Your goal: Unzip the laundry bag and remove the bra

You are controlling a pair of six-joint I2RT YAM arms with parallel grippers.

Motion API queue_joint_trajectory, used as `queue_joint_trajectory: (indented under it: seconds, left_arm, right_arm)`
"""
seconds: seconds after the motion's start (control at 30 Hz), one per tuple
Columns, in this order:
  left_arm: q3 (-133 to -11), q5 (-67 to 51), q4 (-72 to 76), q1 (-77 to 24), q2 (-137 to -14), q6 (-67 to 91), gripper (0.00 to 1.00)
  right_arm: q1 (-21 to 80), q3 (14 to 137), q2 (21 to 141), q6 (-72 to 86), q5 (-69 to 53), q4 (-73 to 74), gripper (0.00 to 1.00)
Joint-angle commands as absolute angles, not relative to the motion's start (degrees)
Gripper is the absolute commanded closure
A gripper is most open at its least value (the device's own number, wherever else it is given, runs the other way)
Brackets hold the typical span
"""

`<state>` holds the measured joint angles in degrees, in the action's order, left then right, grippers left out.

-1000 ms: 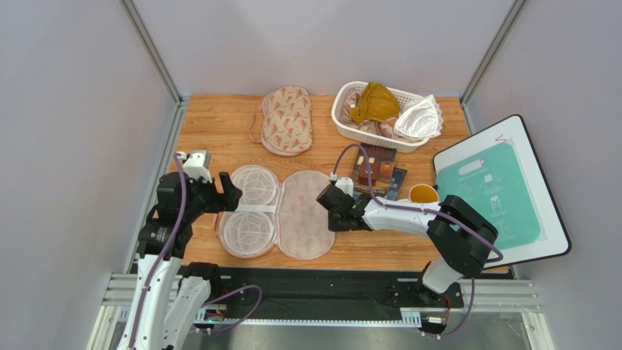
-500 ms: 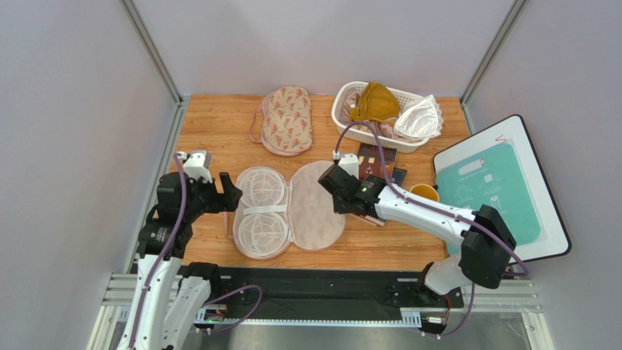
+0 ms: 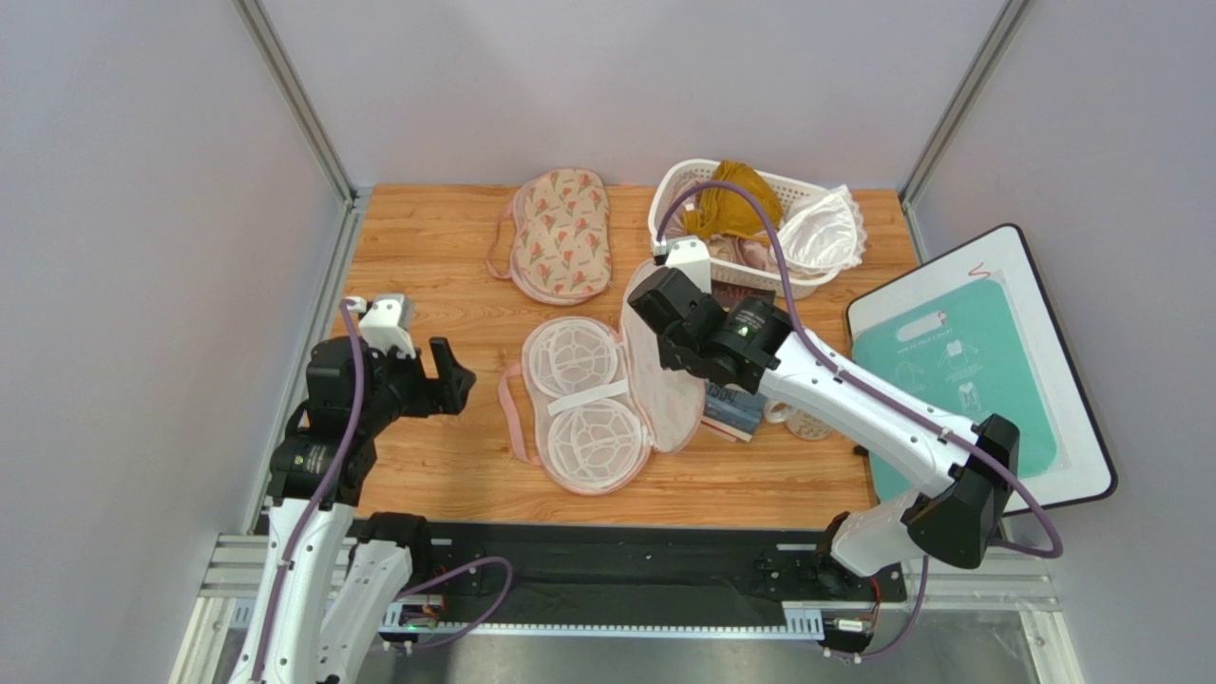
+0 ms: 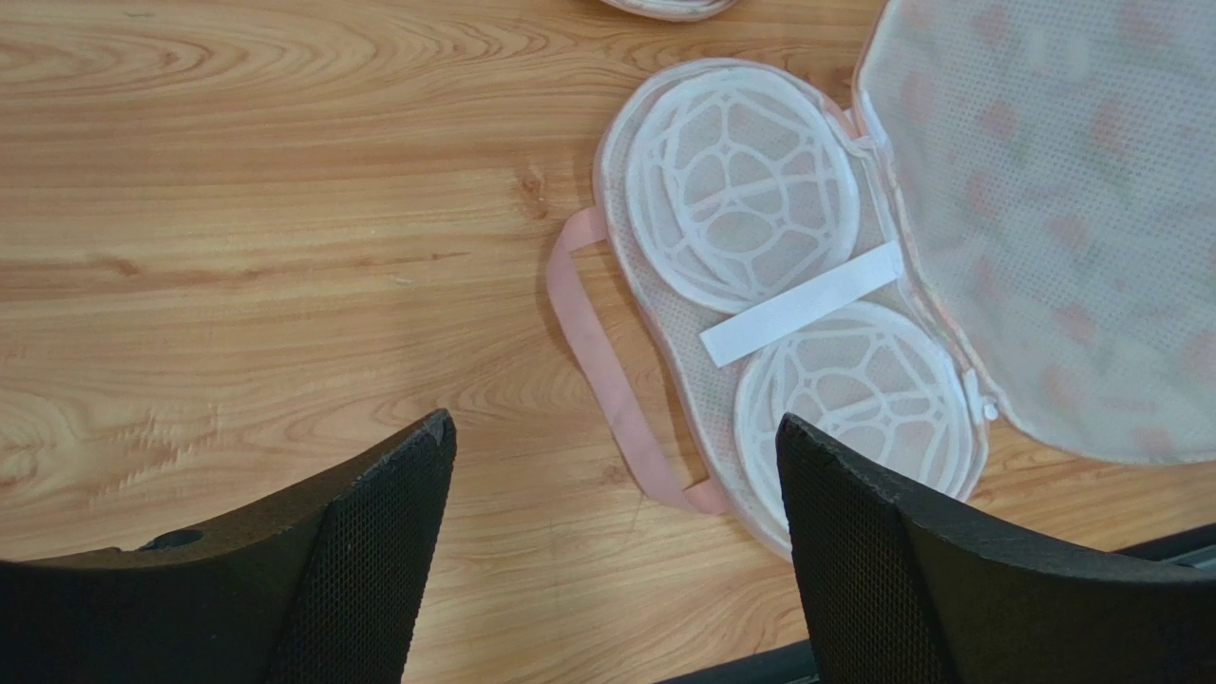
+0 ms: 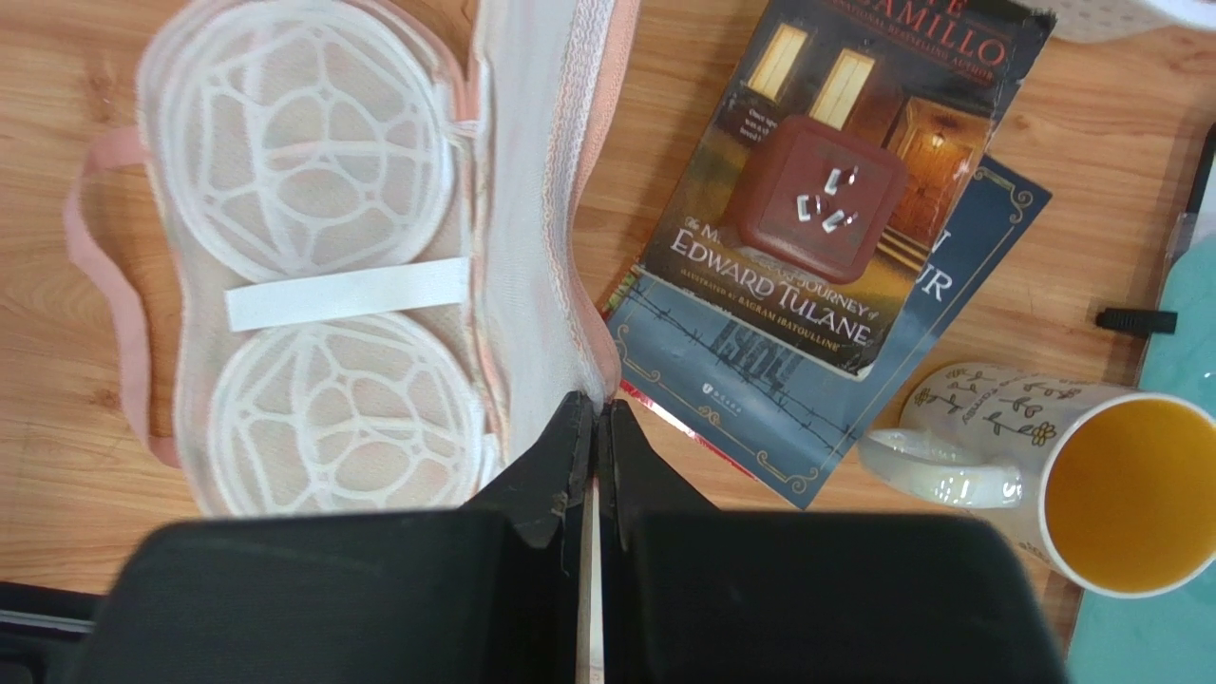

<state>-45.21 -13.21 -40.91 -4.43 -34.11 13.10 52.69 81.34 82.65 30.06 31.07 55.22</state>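
Note:
The laundry bag [image 3: 583,403] lies unzipped in the middle of the table. Its lower half shows two white plastic cage cups and a white strap, with no garment in it. My right gripper [image 3: 650,302] is shut on the edge of the bag's floral top flap [image 3: 661,374] and holds it raised on edge; in the right wrist view the jaws [image 5: 600,406] pinch the flap [image 5: 543,214]. My left gripper [image 3: 450,374] is open and empty, left of the bag [image 4: 771,257] and its pink loop. The white bra [image 3: 818,228] lies in the basket [image 3: 671,245] at the back right.
A second, closed floral bag [image 3: 561,232] lies at the back. A mustard garment [image 3: 732,200] is in the basket. Two books [image 5: 828,214] and a mug with a yellow inside [image 5: 1085,485] sit right of the open bag. A white board with a teal mat [image 3: 971,371] is at the right edge.
My right gripper has lifted the flap up and towards the back right, dragging the whole bag to the right, away from my left gripper. The left arm has stayed in place.

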Motion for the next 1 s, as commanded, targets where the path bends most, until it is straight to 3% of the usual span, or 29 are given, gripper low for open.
queue_joint_trajectory:
  seconds: [0.0, 0.47, 0.93, 0.97]
  left_arm:
    - [-45.0, -14.1, -39.5, -4.6, -33.6, 11.9, 0.11]
    - [-45.1, -14.0, -39.5, -4.6, -33.8, 11.9, 0.11]
    - [-45.0, -13.9, -39.5, -4.6, -34.0, 12.0, 0.11]
    - [-45.0, -13.9, -39.5, -4.6, -33.9, 12.0, 0.11]
  right_arm:
    - [52.7, 87.4, 84.4, 27.7, 31.5, 56.3, 1.0]
    - [61.9, 88.9, 96.5, 30.9, 27.6, 52.3, 1.0]
    - [64.7, 89.7, 102.5, 32.2, 20.8, 45.3, 1.0]
    - [64.6, 90.3, 102.6, 32.0, 20.1, 44.9, 0.95]
